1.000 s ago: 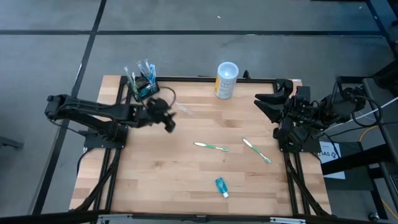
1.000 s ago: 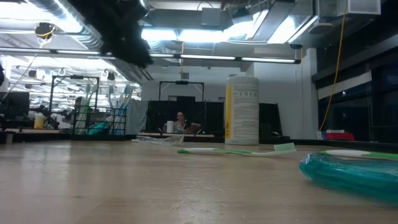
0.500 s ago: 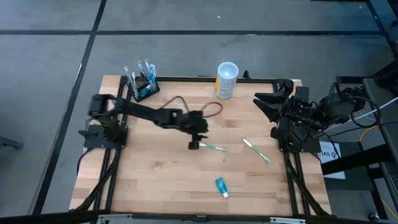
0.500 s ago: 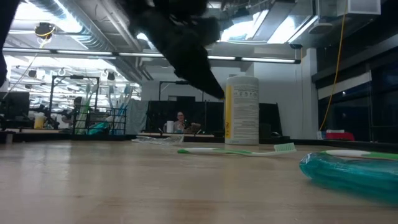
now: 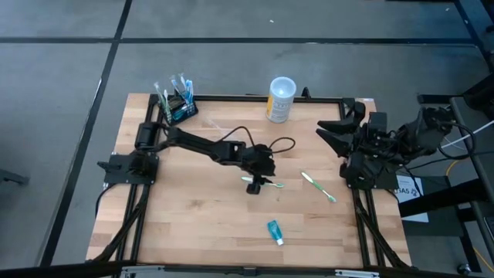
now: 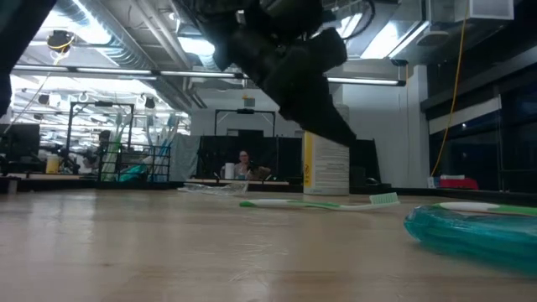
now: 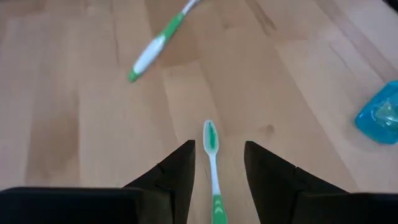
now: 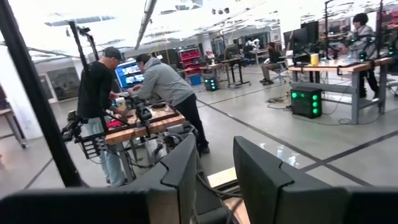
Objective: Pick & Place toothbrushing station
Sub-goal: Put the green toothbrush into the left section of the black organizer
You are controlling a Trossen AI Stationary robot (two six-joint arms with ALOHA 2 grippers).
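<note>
High view: left arm stretched out to the middle of the tabletop [image 5: 193,224], left claw [image 5: 253,185] over the handle end of a green-and-white toothbrush [image 5: 266,183]. Left wrist view: its two dark fingers [image 7: 177,174] stand apart, one on each side of the slim handle; contact cannot be told, nothing clamped. Second toothbrush [image 5: 318,187] lies toward the right edge, same thin plastic, green and white. Small teal tube [image 5: 275,232], glossy, lies near the front edge. White-and-yellow cup [image 5: 281,100], cylindrical, stands at the back edge. Tabletop is pale wood planks with a black frame.

Toothbrush holder [image 5: 178,106], a small black block with brushes upright in it, sits at the back left corner, well apart from the left claw.

Right claw [image 5: 330,131] waits at the right edge, fingers apart, empty.
</note>
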